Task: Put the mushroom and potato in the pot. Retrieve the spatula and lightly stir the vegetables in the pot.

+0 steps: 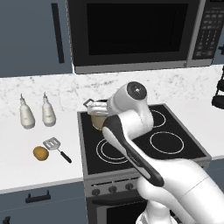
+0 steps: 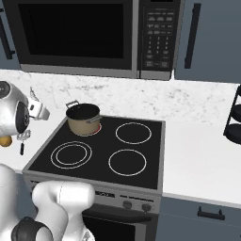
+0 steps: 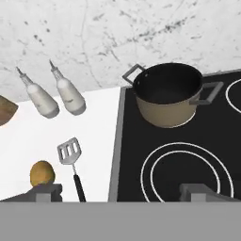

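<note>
Two vegetables to move: neither looks to be in the pot yet — from the hand view its dark interior seems bare.
Step in hand: my reading is the very start, the approach toward the first vegetable, with the stirring far off.
Landmark: the pot (image 3: 168,94) stands on the back-left burner of the stove (image 2: 141,155), by the stove's left edge.
Potato: the potato (image 3: 42,173) lies on the white counter (image 1: 26,144) well to the left of the pot and nearer the counter's front; it also shows in the left base view (image 1: 40,153).
Spatula: the spatula (image 3: 71,165) lies between the potato and the pot, just beside the potato, apart from it, slotted head toward the wall and black handle toward the front.
Mushroom: a brown lump cut by the frame edge (image 3: 7,110), further left of the pot than the bottles, may be the mushroom; too little shows to be sure.
Gripper: the gripper (image 3: 117,192) hangs above the stove's left edge, in front of the pot; its fingertips (image 3: 47,193) stand wide apart and hold nothing.
Next move: I judge a swing left and down over the potato, closing across its narrow width — the rounded shape could roll out of a loose pinch.
Other things: two white bottles (image 3: 55,95) stand left of the pot by the marble wall; a microwave (image 1: 131,33) hangs above the pot.
In the way: the spatula sits close to the potato, so a finger coming down on that side might nudge it; the pot's near loop handle points toward the bottles.
</note>
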You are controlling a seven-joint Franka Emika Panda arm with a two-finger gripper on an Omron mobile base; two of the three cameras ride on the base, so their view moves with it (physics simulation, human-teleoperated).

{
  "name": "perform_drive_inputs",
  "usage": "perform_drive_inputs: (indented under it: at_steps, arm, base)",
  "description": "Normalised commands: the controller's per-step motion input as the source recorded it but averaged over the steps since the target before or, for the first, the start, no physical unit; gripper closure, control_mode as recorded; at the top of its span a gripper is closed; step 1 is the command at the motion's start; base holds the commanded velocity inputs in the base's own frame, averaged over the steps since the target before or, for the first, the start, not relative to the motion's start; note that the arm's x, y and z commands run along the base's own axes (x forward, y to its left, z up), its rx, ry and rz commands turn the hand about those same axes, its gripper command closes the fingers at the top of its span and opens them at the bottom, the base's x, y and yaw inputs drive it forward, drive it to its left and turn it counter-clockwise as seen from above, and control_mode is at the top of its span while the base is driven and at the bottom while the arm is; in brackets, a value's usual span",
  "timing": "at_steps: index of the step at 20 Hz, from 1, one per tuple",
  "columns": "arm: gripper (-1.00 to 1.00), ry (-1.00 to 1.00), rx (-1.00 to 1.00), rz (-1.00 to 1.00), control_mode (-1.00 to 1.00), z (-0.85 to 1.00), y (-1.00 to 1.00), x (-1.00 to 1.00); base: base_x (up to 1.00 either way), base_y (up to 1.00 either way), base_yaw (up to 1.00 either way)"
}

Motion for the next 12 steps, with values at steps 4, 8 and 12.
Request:
perform_drive_inputs:
  at_steps: [4,8,12]
  arm:
    - [-1.0,0.21,-0.08,0.16,-1.0,-0.2,1.0,-1.0]
    - [-1.0,0.19,-0.12,0.2,-1.0,-0.43,1.0,-0.89]
    - [-1.0,0.16,-0.16,0.2,-1.0,-0.28,0.8,-0.35]
  base:
    - [0.0,0.0,0.0]
    - [0.0,0.0,0.0]
    - [0.0,0.0,0.0]
